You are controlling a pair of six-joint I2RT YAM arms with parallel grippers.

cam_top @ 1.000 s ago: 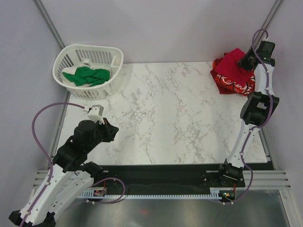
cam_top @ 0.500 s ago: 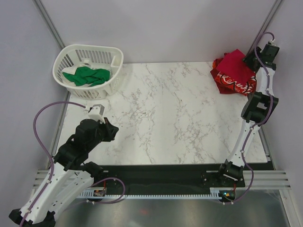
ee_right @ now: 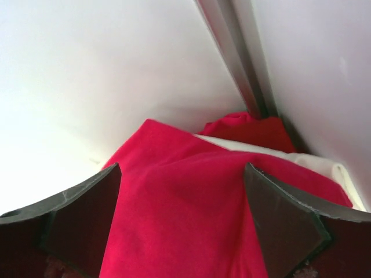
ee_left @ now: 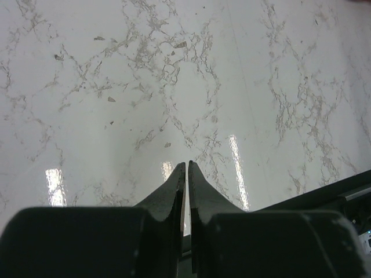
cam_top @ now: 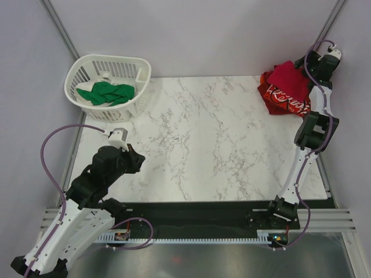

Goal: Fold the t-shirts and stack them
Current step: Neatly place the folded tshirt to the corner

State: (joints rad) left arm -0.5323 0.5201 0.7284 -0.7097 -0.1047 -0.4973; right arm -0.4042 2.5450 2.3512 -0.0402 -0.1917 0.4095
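Only the right arm point(cam_top: 316, 124) has moved: green cloth t-shirt point(cam_top: 106, 93) next to fetch from the white slatted plastic basket point(cam_top: 108, 58), left claw point(ee_left: 186, 165) pressed together above the marble counter point(cam_top: 203, 133), right claw point(ee_right: 181, 171) spread, lifted off the crimson t-shirt point(cam_top: 288, 78) stacked on the red-and-white lettered t-shirt point(cam_top: 284, 101).

**White marble-look table with a basket and a folded tee at its far corners**

Your table point(cam_top: 220, 145) is a rectangular top in white with grey veining, glossy enough to catch light glare. A white slatted plastic basket point(cam_top: 108, 57) sits at its far left corner. A red-and-white t-shirt point(cam_top: 288, 104) with white script lettering lies flat at the far right corner, reaching the right edge. The two stand well apart, with bare marble pattern across the middle and near side.
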